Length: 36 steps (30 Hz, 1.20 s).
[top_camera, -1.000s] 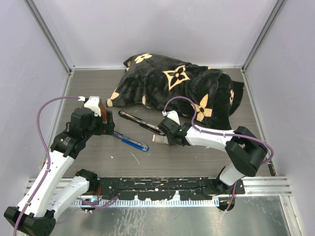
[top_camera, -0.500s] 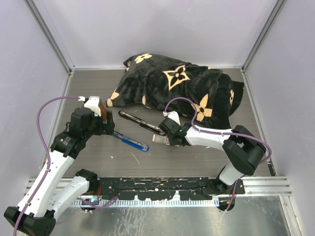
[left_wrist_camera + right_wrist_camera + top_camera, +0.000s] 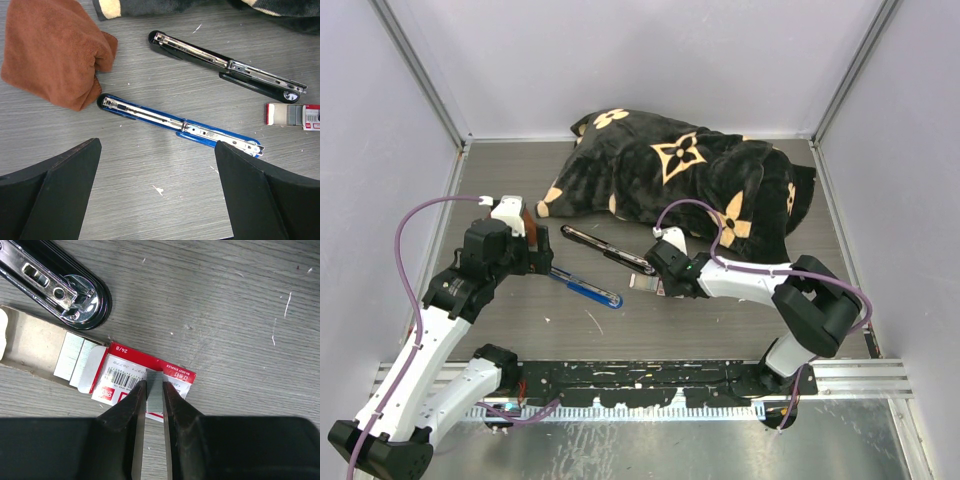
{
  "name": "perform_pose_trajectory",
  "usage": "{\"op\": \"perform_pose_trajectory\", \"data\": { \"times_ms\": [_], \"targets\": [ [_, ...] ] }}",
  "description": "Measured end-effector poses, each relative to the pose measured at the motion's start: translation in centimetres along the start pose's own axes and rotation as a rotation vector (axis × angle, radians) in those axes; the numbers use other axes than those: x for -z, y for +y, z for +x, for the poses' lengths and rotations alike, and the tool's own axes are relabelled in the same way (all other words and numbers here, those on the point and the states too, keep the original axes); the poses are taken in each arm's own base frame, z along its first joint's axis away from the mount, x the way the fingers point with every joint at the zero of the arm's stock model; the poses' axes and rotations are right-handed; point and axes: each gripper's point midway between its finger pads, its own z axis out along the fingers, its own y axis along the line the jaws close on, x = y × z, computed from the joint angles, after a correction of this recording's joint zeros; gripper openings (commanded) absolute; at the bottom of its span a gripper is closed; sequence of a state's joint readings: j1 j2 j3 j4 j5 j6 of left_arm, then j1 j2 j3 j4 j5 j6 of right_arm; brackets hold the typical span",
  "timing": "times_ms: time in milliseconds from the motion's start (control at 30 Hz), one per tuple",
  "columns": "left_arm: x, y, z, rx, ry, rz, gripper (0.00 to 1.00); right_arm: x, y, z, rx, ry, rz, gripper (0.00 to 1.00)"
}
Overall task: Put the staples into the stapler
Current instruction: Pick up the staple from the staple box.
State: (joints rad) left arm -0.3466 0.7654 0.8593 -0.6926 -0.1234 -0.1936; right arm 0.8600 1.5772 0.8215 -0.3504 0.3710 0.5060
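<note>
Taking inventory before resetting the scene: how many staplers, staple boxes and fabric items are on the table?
Staplers: 2 (black open metal stapler, blue open metal stapler)
Staple boxes: 1 (small white-and-red cardboard box)
Fabric items: 2 (rust-brown towel, black plush blanket with tan flowers)
Total: 5

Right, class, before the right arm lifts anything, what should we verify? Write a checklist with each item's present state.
1. Staple strip sits between the fingers of the right tool: ok.
2. Grip firm on it: cannot tell.
3. Black stapler lying opened, rail up: ok.
4. Blue stapler opened likewise: ok.
5. Left tool open, holding nothing: ok.
</note>
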Motion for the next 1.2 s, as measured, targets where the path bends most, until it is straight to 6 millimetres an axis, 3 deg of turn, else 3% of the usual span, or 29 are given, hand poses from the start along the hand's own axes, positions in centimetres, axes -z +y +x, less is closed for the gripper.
{"op": "perform_pose_trajectory", "data": {
  "times_ms": [367, 567, 733, 967, 1200],
  "targets": [
    [0.0, 0.0, 0.0, 0.0, 0.0, 0.0, 1.0, 0.5, -0.1, -0.5, 0.048, 0.0, -0.021, 0.14],
    [0.0, 0.0, 0.0, 0.0, 0.0, 0.0, 0.99, 2.2, 1.6, -2.3, 0.123, -0.023, -0.134, 0.13],
    [0.0, 0.1, 0.0, 0.001, 0.0, -0.004, 0.99, 4.3, 5.3, -5.2, 0.19, -0.071, -0.283, 0.13],
    [-0.4, 0.6, 0.1, 0.016, 0.013, -0.026, 0.99, 6.0, 12.6, -8.5, 0.354, -0.13, -0.483, 0.13],
    [-0.4, 0.9, 0.1, 0.02, 0.011, -0.038, 0.99, 4.3, 16.6, -6.5, 0.512, -0.068, -0.606, 0.13]
  ]
}}
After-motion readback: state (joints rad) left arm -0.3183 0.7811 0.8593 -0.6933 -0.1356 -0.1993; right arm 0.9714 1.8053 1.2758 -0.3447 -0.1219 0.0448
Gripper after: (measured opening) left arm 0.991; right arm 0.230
